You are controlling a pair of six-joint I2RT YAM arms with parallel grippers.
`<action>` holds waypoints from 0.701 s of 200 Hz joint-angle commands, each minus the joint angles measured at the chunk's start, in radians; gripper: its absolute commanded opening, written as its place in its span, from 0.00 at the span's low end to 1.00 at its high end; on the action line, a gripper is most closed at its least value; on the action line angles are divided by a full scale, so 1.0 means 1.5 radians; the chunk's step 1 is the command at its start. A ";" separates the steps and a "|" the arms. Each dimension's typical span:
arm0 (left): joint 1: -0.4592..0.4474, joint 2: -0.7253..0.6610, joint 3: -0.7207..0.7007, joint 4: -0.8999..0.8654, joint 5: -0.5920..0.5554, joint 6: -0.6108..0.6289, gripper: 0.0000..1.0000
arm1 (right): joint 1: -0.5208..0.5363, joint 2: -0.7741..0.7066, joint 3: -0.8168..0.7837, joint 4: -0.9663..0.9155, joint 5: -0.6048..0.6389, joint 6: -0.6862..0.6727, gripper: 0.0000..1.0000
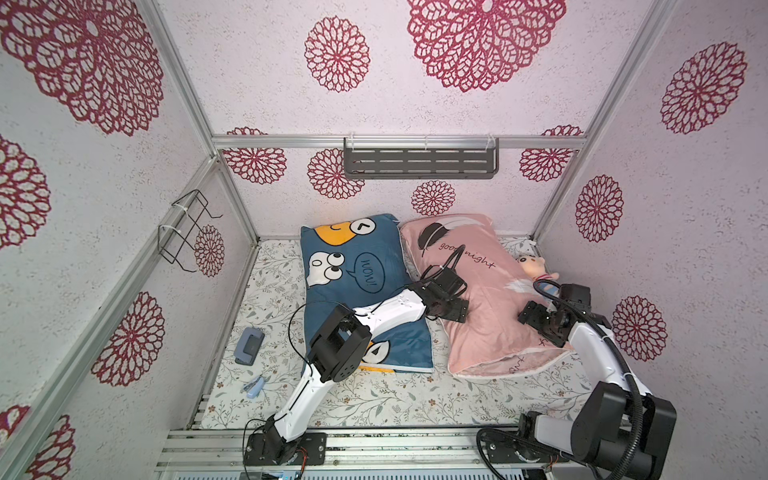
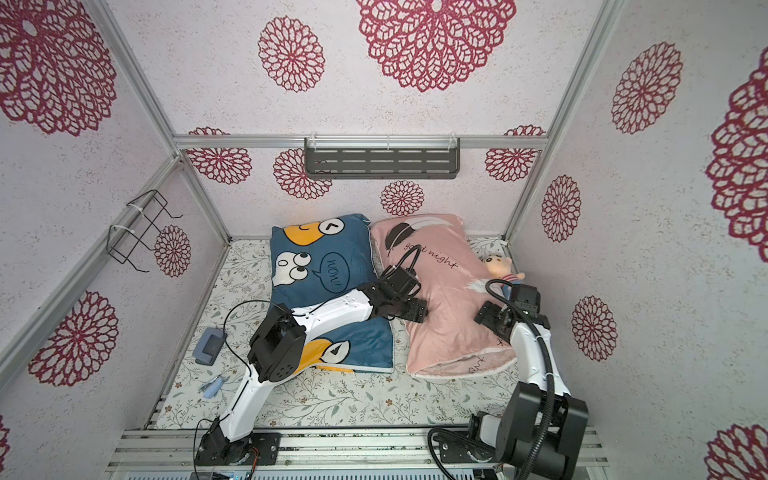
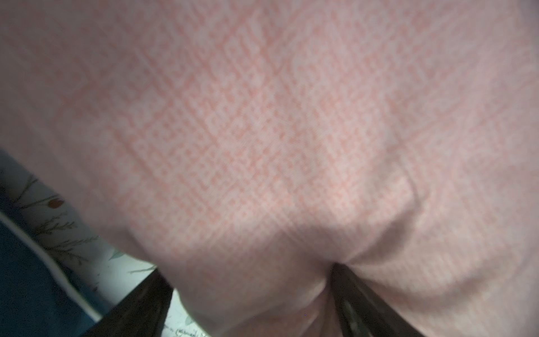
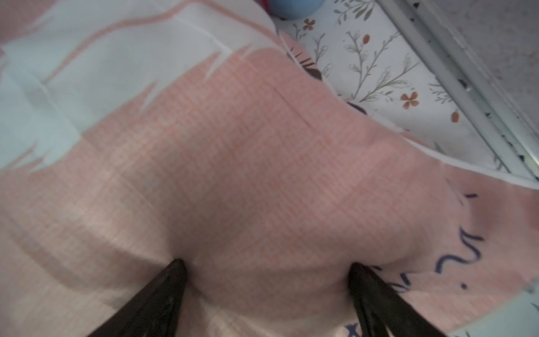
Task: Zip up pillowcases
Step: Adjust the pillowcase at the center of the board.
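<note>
Pink pillowcase (image 1: pixel 490 328) lies at 3 o'clock of blue pillowcase (image 1: pixel 386 249) on tabletop (image 1: pixel 374 399) | left claw (image 3: pixel 248 268) at its 9 o'clock flank, right claw (image 4: pixel 267 264) at 3, both spread wide, dug into fabric | my call: pinch shallow, close together, lift evenly.

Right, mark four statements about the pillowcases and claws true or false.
1. Both the left claw and the right claw touch the pink pillowcase. True.
2. The blue pillowcase lies to the robot's right of the pink one. False: it lies to its left.
3. The plush doll sits on the blue pillowcase. False: it lies beside the pink one.
4. The right claw's jaws stand apart. True.
</note>
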 commanded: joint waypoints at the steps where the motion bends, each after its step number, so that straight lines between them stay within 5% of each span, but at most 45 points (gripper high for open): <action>1: 0.013 -0.026 -0.010 -0.010 -0.062 0.015 0.88 | 0.066 0.003 -0.021 -0.019 -0.044 0.003 0.89; 75: 0.094 -0.190 -0.112 -0.029 -0.170 0.089 0.87 | 0.264 -0.090 -0.112 0.005 -0.155 0.099 0.86; 107: 0.070 -0.157 -0.037 -0.028 -0.118 0.088 0.85 | 0.327 -0.103 -0.108 0.033 -0.201 0.128 0.85; 140: 0.033 -0.064 0.048 -0.022 -0.085 0.078 0.86 | 0.341 -0.160 -0.052 -0.062 -0.129 0.108 0.87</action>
